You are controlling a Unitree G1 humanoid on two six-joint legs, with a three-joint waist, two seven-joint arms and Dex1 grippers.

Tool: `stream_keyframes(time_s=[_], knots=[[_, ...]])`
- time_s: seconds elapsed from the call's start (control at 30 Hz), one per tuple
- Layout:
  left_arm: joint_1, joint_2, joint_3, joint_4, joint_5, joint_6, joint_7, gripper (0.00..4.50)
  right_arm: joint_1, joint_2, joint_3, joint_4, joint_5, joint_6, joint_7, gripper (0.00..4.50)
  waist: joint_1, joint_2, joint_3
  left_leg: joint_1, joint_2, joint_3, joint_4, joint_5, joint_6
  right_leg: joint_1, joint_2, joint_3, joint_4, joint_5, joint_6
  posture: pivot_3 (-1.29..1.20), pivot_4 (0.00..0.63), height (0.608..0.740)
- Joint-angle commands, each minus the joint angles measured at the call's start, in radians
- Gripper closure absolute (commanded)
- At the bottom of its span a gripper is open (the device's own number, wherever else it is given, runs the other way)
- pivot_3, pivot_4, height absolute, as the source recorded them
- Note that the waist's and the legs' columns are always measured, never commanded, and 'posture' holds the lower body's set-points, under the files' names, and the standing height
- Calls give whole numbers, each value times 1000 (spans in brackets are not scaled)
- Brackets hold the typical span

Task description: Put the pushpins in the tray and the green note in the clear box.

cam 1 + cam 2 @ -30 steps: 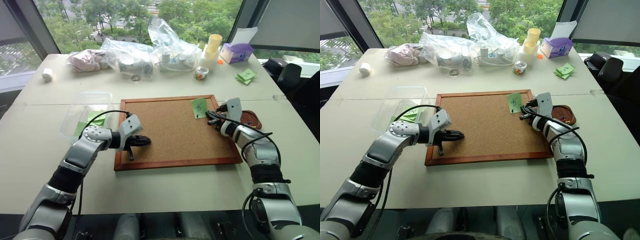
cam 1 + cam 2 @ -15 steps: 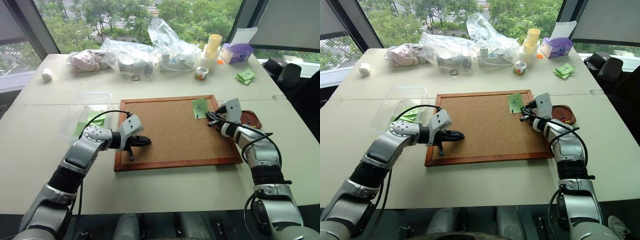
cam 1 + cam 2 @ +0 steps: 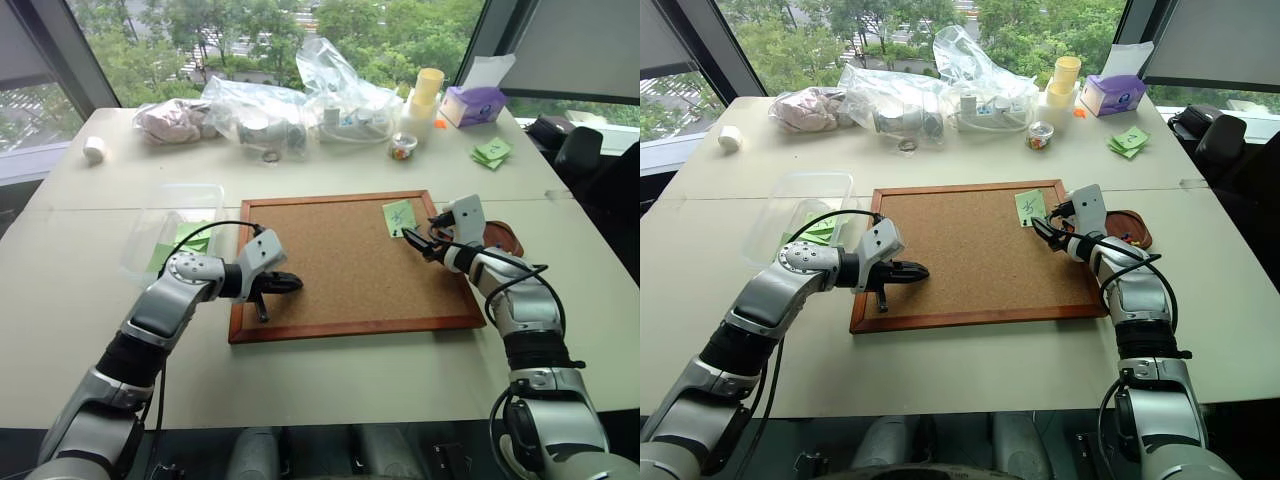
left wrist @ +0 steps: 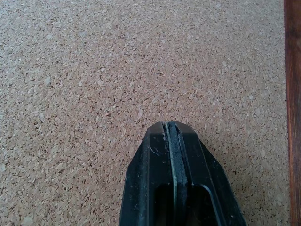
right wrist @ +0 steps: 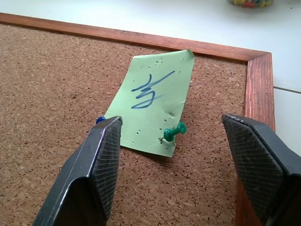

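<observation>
With fingers spread, the right gripper point(image 5: 171, 141) should pinch the green pushpin point(image 5: 173, 132) at the green note point(image 5: 153, 110)'s five-o'clock corner, while the left gripper point(image 4: 171, 136) stays pressed together.

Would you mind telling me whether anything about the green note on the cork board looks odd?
The green note sits crooked on the cork board, dotted with small pinholes, and the green pushpin at its lower edge leans over instead of standing straight.

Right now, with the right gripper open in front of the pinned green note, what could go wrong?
The green pushpin leans in the green note's lower corner; the right gripper's wide jaws could catch paper with it and tear the note. A blue pushpin sits by one finger and could be knocked loose. The left gripper, shut over the cork board, is far from the note and may not steady it.
</observation>
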Motion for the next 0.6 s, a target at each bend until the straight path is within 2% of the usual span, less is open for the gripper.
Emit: stream_keyframes(time_s=[0.03, 0.07, 0.17, 0.27, 0.6], knots=[[6, -5, -31, -9, 2, 7, -18, 4500, -22, 8, -29, -8, 29, -9, 6, 1063, 0, 0, 0, 0, 0, 0, 0, 0, 0, 0, 0, 0, 0, 0, 0, 0, 150, 738], [7, -5, -31, -10, 2, 7, -17, 4500, -24, 11, -29, -6, 34, -9, 8, 1063, 0, 0, 0, 0, 0, 0, 0, 0, 0, 0, 0, 0, 0, 0, 0, 0, 150, 738], [9, -3, -30, -8, 3, 4, -17, 4500, -26, 15, -28, -5, 39, -7, 11, 2423, 0, 0, 0, 0, 0, 0, 0, 0, 0, 0, 0, 0, 0, 0, 0, 0, 150, 738], [10, -2, -30, -4, 6, 1, -16, 4500, -26, 14, -28, -7, 41, -10, 9, 3973, 0, 0, 0, 0, 0, 0, 0, 0, 0, 0, 0, 0, 0, 0, 0, 0, 150, 738], [12, -2, -34, -2, 8, -2, -18, 4500, -4, 15, -52, -33, 48, -19, -10, 3973, 0, 0, 0, 0, 0, 0, 0, 0, 0, 0, 0, 0, 0, 0, 0, 0, 150, 738]])
